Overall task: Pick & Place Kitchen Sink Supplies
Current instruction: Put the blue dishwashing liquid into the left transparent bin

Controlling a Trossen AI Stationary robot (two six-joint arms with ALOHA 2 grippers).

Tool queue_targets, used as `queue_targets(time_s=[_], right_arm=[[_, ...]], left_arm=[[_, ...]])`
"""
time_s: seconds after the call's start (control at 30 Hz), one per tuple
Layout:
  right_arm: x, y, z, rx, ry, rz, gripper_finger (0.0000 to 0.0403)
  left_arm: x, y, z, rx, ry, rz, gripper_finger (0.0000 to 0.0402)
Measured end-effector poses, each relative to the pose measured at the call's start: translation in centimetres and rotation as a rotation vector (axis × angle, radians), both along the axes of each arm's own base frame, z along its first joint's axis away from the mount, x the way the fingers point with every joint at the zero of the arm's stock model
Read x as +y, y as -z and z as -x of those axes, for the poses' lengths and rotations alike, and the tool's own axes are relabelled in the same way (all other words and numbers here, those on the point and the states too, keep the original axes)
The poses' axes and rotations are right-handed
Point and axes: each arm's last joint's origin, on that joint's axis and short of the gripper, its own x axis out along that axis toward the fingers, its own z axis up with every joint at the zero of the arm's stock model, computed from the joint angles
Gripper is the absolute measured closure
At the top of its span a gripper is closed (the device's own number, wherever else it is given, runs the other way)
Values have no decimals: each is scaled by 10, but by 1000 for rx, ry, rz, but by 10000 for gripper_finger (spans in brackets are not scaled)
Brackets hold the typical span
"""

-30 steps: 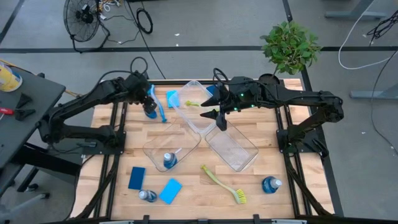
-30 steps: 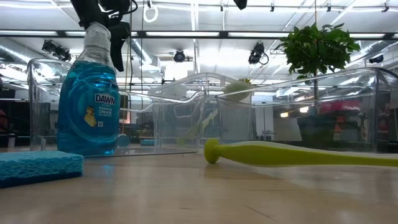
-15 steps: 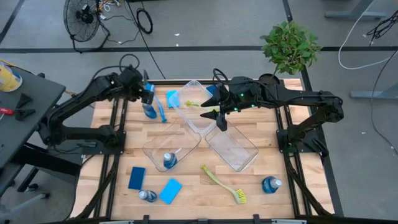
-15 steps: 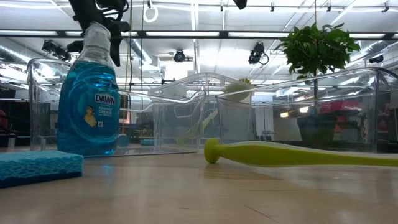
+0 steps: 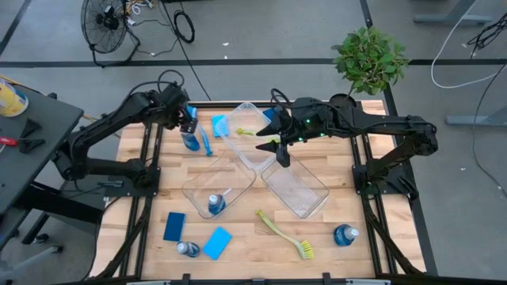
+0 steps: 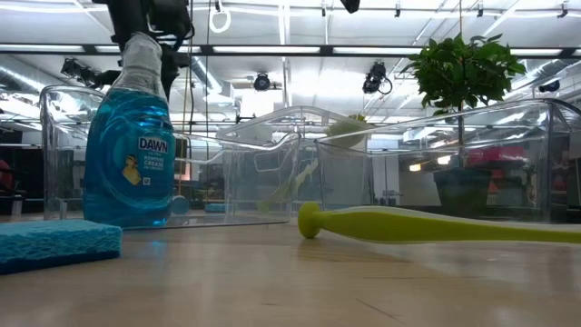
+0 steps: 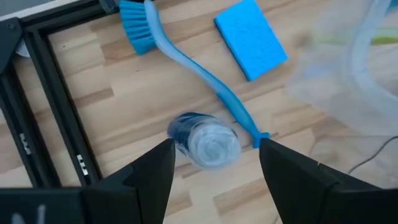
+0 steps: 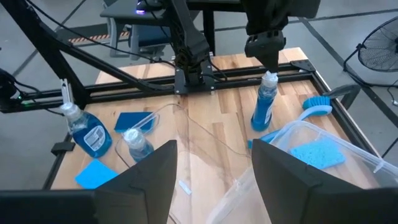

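Wooden table (image 5: 238, 229): left gripper (image 7: 214, 163) spread-fingered, poised over bottle (image 7: 208, 141).

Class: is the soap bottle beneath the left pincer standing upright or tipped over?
Upright. The soap bottle stands on its base, cap up, beneath the open left pincer.

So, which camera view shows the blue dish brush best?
The left wrist view: the blue brush lies there whole, bristles to handle tip. The high view shows it small, beside a soap bottle. The right wrist view shows it partly behind the bin's rim. The low view hardly shows it.
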Motion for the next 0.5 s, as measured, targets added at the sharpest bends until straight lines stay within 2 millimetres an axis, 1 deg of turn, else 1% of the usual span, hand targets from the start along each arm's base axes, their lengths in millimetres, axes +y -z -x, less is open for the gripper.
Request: queue_targets(time_s=[0.3,0.5], right_arm=[[0,2,1,19,0,-1,195],[0,2,1,18,0,0,195]], left_arm=[[6,8,-6,48,-19,12,164],[11,17,-12,93,-16,37,164]])
